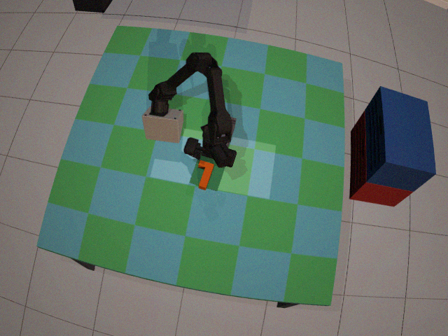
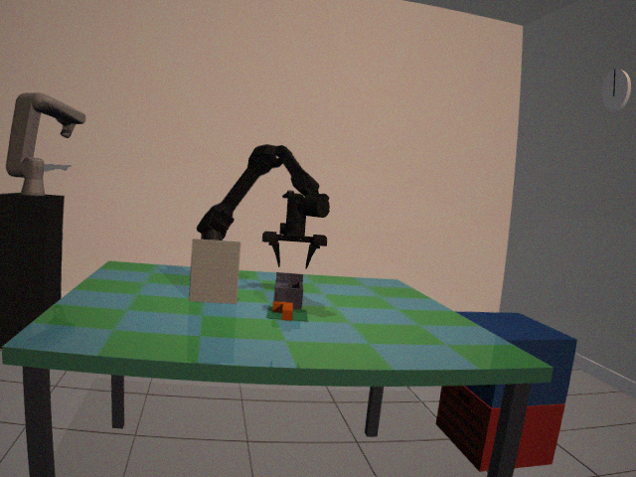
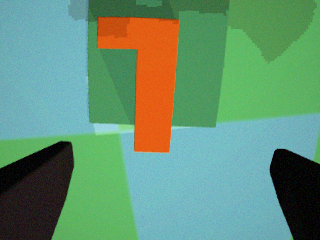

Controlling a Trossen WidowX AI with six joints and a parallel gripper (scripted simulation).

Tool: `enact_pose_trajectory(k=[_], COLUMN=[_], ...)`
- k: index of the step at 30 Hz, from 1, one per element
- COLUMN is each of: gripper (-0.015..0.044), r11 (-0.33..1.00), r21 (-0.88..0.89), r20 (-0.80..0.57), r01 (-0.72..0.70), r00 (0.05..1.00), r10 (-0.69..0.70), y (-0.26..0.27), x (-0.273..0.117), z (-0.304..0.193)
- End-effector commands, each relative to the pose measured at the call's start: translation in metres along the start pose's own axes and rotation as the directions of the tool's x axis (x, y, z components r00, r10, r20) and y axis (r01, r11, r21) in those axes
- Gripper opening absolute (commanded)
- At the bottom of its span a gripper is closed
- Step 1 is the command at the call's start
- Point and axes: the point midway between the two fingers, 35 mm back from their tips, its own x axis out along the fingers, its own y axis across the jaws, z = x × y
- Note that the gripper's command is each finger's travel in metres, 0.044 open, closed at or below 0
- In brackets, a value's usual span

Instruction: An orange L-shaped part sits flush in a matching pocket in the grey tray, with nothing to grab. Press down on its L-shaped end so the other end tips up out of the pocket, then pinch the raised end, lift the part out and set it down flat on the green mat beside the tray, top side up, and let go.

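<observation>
The orange L-shaped part lies on the dark green mat and looks flat. Its L-shaped end is toward the arm; its straight end sticks out a little past the mat's far edge. My gripper is wide open and empty, above the part and apart from it. In the top view the arm hides the fingertips. The grey tray stands behind the mat, mostly hidden by the arm in the top view.
The beige base block of the arm stands to the left of the tray on the checkered table. A blue and red box stands on the floor beyond the table's right edge.
</observation>
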Motion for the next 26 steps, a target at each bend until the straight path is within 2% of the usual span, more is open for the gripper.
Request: enact_pose_trajectory(k=[1,26], gripper=[0.0400,0.0400], r11=[1.000,1.000], r21=[-0.003,-0.003], r20=[0.003,-0.008], r01=[-0.013,0.014], r00=[1.000,1.000], r10=[0.013,-0.014], y=[0.0031,-0.0015], x=[-0.0156,-0.0128], z=[0.0022,-0.0007])
